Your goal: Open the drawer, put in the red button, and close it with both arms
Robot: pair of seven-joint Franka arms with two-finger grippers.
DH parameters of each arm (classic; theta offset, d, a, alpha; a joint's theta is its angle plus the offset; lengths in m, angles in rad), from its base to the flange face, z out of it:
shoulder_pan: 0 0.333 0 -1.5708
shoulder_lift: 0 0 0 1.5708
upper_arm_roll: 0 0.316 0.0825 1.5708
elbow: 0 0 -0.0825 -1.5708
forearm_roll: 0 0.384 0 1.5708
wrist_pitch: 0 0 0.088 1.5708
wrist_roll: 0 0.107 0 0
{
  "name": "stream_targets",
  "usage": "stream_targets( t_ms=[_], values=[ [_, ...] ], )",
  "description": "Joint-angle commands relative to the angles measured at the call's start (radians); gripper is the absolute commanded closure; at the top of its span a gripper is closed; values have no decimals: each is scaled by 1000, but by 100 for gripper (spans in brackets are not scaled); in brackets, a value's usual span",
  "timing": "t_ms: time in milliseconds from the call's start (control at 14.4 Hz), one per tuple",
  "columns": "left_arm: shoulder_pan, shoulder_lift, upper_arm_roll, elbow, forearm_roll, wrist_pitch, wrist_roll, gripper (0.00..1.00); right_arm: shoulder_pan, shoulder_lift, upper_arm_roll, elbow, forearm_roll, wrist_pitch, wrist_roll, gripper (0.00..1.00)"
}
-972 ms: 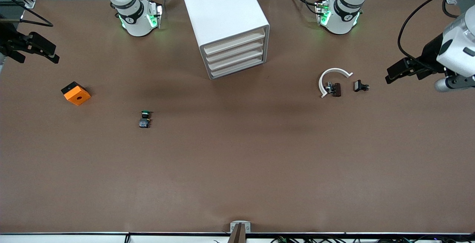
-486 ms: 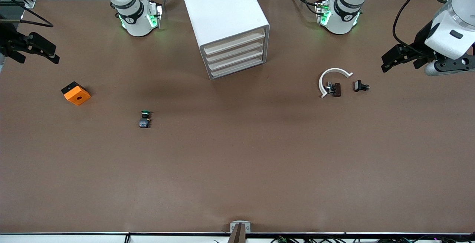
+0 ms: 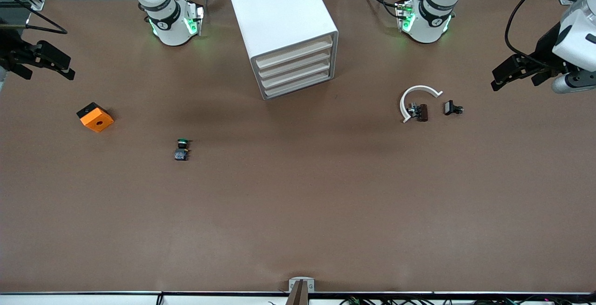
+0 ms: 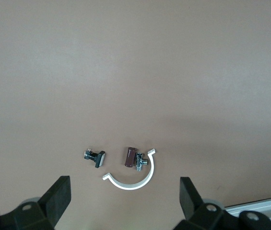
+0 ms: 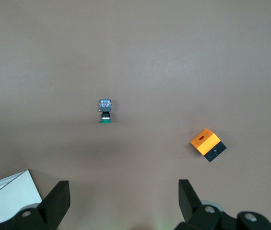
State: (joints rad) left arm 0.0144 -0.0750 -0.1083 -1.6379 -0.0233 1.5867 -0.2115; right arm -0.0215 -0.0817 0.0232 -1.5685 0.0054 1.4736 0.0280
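Front view, both arms parked at the table's ends. The left gripper (image 3: 512, 79) hangs over the left arm's end of the table, jaws spread wide and empty. The right gripper (image 3: 46, 68) hangs over the right arm's end, also wide open with nothing in it.

The white drawer cabinet (image 3: 284, 25) stands between the two bases, and all four drawers (image 3: 295, 70) are shut.

No clearly red-capped button can be made out from here. The nearest candidate is a small dark red piece (image 3: 422, 112) lying inside a white arc (image 3: 416, 91), with a small black part (image 3: 451, 108) just beside it, toward the left arm's end. A green-capped button (image 3: 182, 149) and an orange block (image 3: 95, 117) lie toward the right arm's end.

Hazards, as judged:
- **Wrong button:** the green one is the plainer target and could be taken by mistake.
- **Crowded pick:** the dark red piece sits close to the arc, so closing fingers may catch the ring as well or knock the piece away.
- **Drawer pull:** the drawer fronts show no obvious handle, so a fingertip may slip off.
- **Cabinet sliding:** unless the other arm braces it, the cabinet may slide instead of opening.
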Motion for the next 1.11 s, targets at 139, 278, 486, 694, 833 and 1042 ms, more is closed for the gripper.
stream_targets(
  t_ms=[139, 278, 486, 694, 833, 1042],
  values=[
    [3, -11, -7, 0, 19, -2, 35, 0, 3, 8, 3, 21, -13, -12, -5, 0],
    [3, -11, -7, 0, 19, -5, 37, 0, 5, 8, 4, 22, -12, -12, -5, 0],
    [3, -11, -5, 1, 26, -7, 32, 0, 28, 13, 3, 21, -16, -12, 0, 0],
    [3, -8, -4, 4, 37, -11, 32, 0, 26, 14, 3, 21, -16, -12, -2, 0],
    [-1, 4, -7, 19, 59, -14, 30, 0, 26, 14, 3, 21, -16, -13, -2, 0],
    [-1, 18, -8, 38, 62, -39, 30, 0, 26, 14, 3, 21, -16, -12, -4, 0]
  ],
)
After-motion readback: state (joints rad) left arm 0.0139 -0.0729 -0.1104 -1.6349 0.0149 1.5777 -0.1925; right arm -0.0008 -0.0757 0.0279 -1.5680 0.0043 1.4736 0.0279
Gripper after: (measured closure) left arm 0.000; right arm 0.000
